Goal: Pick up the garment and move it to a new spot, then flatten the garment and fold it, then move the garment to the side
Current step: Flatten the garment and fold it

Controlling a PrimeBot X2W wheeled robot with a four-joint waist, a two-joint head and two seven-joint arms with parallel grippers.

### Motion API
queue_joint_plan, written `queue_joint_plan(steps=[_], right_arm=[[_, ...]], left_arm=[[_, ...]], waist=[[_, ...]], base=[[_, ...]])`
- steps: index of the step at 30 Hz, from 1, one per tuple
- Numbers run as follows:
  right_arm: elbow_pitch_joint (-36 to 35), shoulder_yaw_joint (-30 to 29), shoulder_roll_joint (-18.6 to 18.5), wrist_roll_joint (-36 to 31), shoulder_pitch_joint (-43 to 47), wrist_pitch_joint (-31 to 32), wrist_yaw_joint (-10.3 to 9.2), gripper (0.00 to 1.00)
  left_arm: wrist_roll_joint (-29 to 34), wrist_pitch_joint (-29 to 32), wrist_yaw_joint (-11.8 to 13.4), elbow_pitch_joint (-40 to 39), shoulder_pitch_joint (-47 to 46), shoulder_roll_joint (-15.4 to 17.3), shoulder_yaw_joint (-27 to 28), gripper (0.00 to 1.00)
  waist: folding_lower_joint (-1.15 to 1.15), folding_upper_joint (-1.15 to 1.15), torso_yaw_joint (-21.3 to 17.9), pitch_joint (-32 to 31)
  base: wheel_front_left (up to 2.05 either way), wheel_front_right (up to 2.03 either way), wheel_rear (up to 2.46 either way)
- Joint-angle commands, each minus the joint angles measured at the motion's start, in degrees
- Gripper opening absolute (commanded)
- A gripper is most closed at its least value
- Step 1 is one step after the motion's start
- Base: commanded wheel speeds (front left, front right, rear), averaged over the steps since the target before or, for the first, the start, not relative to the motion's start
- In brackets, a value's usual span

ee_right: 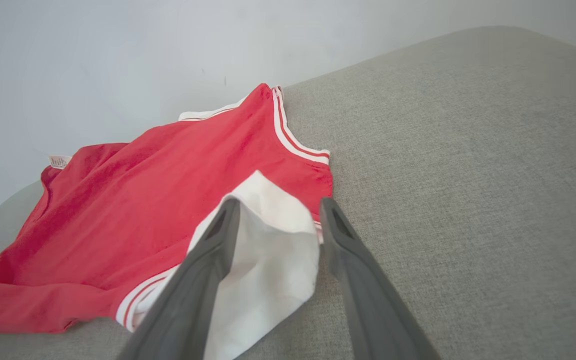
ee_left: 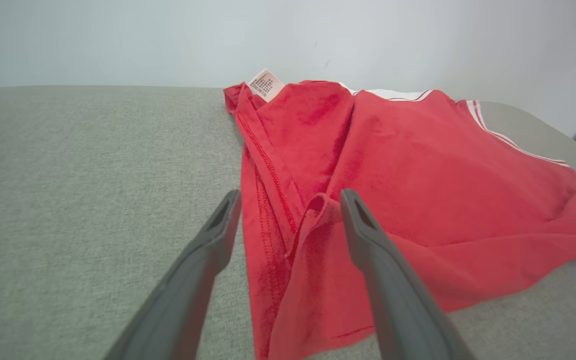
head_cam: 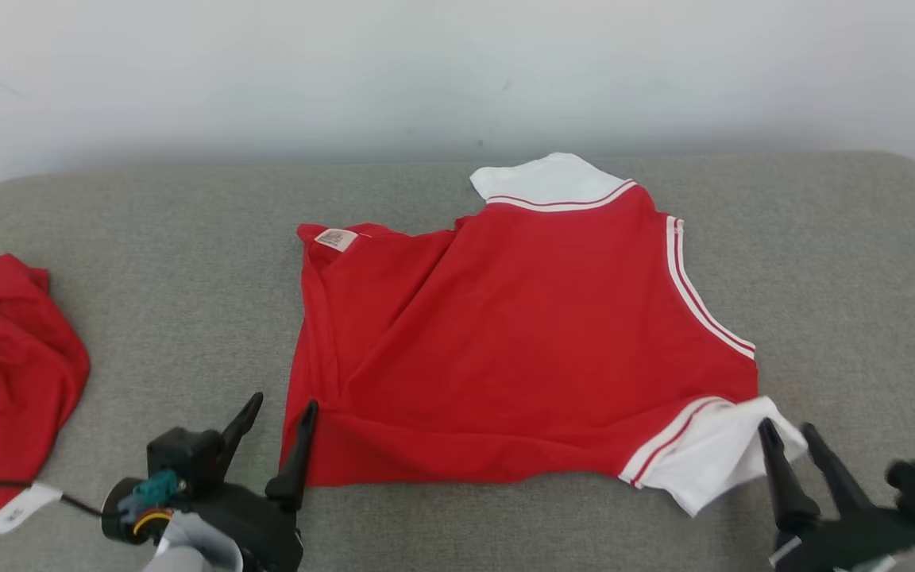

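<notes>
Two claws open on my end, but biggest first: the grey padded top (head_cam: 148, 238) carries the red garment (head_cam: 521, 342) flat at centre, long axis 9 to 3 o'clock, hem toward 9, striped neck edge toward 3. A second red heap (head_cam: 5, 357) lies at 9. My left gripper (head_cam: 283, 403) straddles the hem corner at 7. My right gripper (head_cam: 788, 429) brackets the white sleeve (head_cam: 712, 461) at 4, not pinching.
</notes>
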Motion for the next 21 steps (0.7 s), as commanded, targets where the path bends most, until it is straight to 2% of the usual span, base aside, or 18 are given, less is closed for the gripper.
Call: queue_joint_plan(steps=[1, 6, 12, 15, 21], right_arm=[[-1.95, -1.95, 0.0, -0.3, 3.24, -1.26, 0.09, 1.0], [-7.43, -5.57, 0.65, -0.98, 9.79, -1.09, 0.09, 1.0], [-14.66, -8.61, 2.88, -1.25, 16.38, 1.55, 0.09, 1.0], [-15.91, -9.18, 3.47, -2.31, 17.84, 2.81, 0.1, 1.0], [-15.04, -9.43, 1.92, -9.57, 19.5, 3.48, 0.1, 1.0]], left_arm=[[1.15, -0.2, 0.08, -2.41, 2.81, -0.4, 1.48, 1.0], [2.68, -0.21, 0.08, -6.57, 7.42, 0.15, 3.74, 1.0], [5.47, -0.2, 0.08, -11.88, 13.79, -0.98, 8.67, 1.0], [6.53, -0.2, 0.08, -14.57, 16.76, -2.36, 11.03, 1.0], [9.55, -0.21, 0.08, -18.74, 21.97, -4.82, 14.5, 1.0]], waist=[[0.0, 0.0, 1.02, -0.64], [0.0, 0.0, 1.66, -0.57], [0.0, 0.0, 1.05, -0.04], [0.0, 0.0, 0.98, 0.12], [0.0, 0.0, 1.28, -0.04]], base=[[0.0, 0.0, 0.0], [0.0, 0.0, 0.0], [0.0, 0.0, 0.0], [0.0, 0.0, 0.0], [0.0, 0.0, 0.0]])
